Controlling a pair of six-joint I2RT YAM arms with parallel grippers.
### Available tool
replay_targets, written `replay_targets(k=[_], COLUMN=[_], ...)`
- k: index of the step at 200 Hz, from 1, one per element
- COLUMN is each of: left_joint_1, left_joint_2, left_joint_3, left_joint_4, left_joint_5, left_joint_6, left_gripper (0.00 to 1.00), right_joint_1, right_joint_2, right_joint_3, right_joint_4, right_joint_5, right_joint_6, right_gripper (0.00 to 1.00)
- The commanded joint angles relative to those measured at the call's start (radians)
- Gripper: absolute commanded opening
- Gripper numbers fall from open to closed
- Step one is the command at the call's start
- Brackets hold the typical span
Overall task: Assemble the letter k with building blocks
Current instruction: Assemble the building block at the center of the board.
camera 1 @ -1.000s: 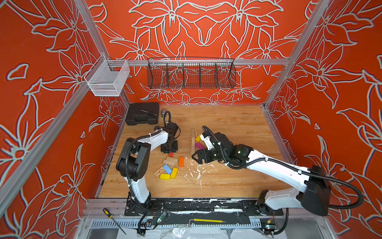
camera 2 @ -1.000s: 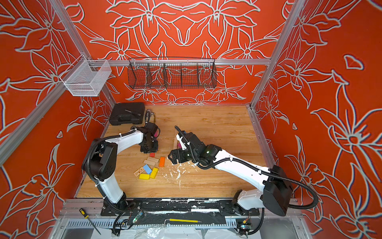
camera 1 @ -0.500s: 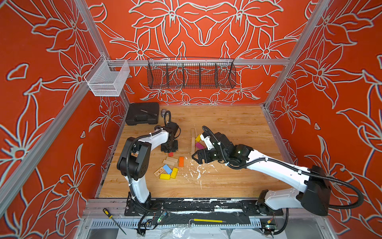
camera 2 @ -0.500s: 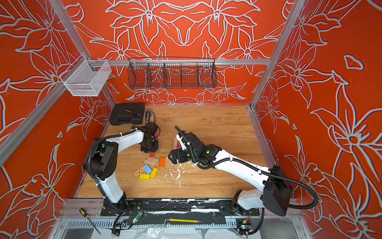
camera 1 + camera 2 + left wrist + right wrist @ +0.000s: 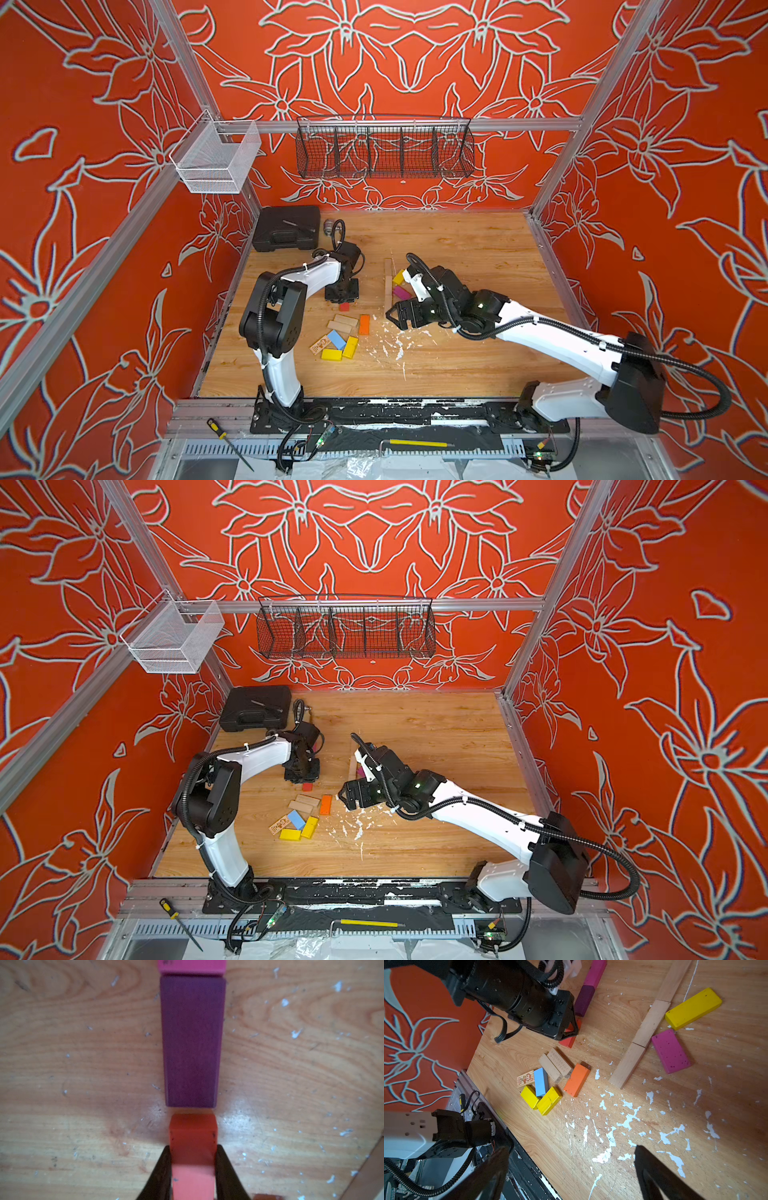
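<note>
Pinching flat red wooden block in left claw, just short of purple wooden plank, with right claw spread wide.

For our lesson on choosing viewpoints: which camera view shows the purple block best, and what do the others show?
The left wrist view: the purple block fills the middle, its whole top face visible. The right wrist view shows it small, from one side. In both top views the left arm hides it.
</note>
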Motion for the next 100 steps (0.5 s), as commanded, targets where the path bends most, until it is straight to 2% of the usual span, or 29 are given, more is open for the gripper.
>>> replay_targets(k=[1, 100], left_joint_1=[0.009, 0.013], left_joint_2=[0.025, 0.044], left_joint_3=[0.016, 0.039], left_joint_4=[-0.018, -0.025], left_joint_5=[-0.018, -0.027], left_joint_6=[0.008, 0.016], left_gripper=[0.29, 0.3], right_joint_1=[0.005, 0.006], right_joint_2=[0.007, 0.016], right_joint_3=[0.043, 0.047], right_joint_4=[-0.016, -0.021], right_joint_5=[0.018, 0.021], right_joint_6=[-0.015, -0.018], right_gripper=[0.96, 0.96])
